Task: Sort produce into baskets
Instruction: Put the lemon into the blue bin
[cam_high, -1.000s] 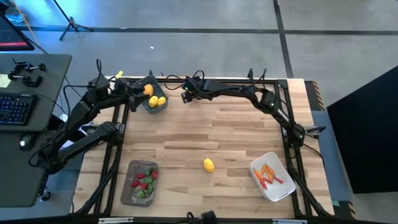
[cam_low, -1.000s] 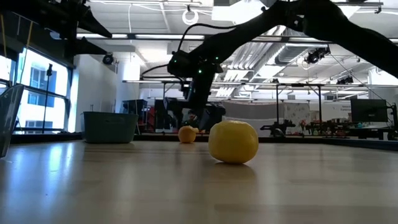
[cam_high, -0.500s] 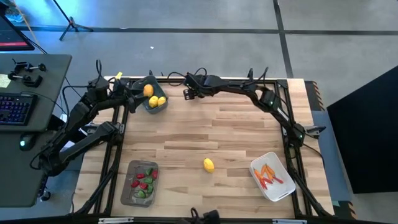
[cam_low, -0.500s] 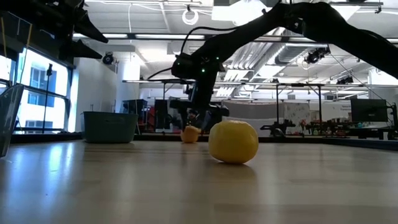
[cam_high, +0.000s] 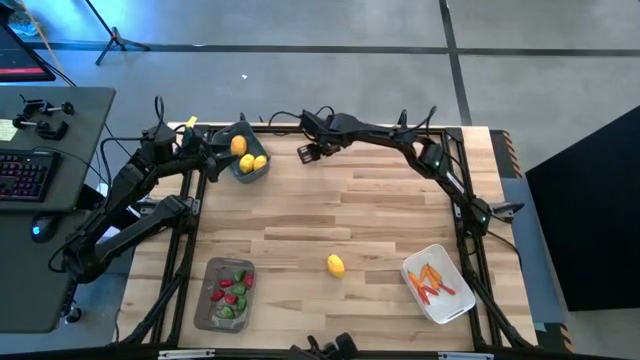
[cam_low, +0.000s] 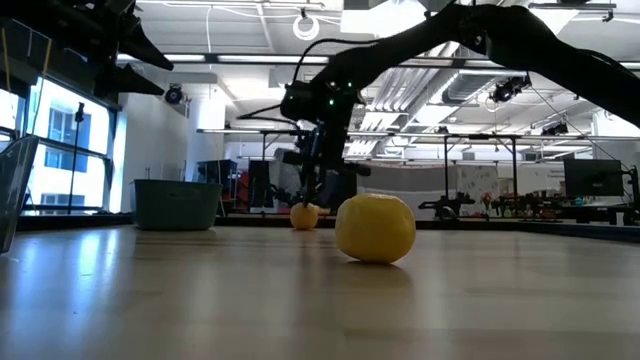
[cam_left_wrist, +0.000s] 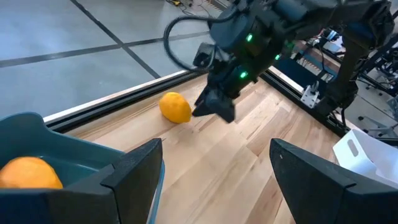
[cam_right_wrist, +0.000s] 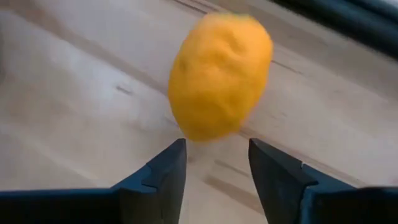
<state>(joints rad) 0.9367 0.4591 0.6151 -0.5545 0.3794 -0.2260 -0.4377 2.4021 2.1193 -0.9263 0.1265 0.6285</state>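
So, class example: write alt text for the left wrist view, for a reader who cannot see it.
The right gripper reaches down beside a yellow lemon lying on the wooden table, near its edge. In the foreground, the left gripper is open beside a blue-grey tub holding an orange round.

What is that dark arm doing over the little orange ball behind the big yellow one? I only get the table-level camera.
Observer: That is the right gripper. Its own wrist camera shows the ball is a lemon, just beyond the fingertips; the fingers are apart and not touching it.
Operator: Where might it go?
Observer: Probably the blue-grey tub nearby. From above, it already holds two yellow pieces and an orange one.
Operator: And the other arm?
Observer: From above, the left gripper hangs open right beside that tub, holding nothing.
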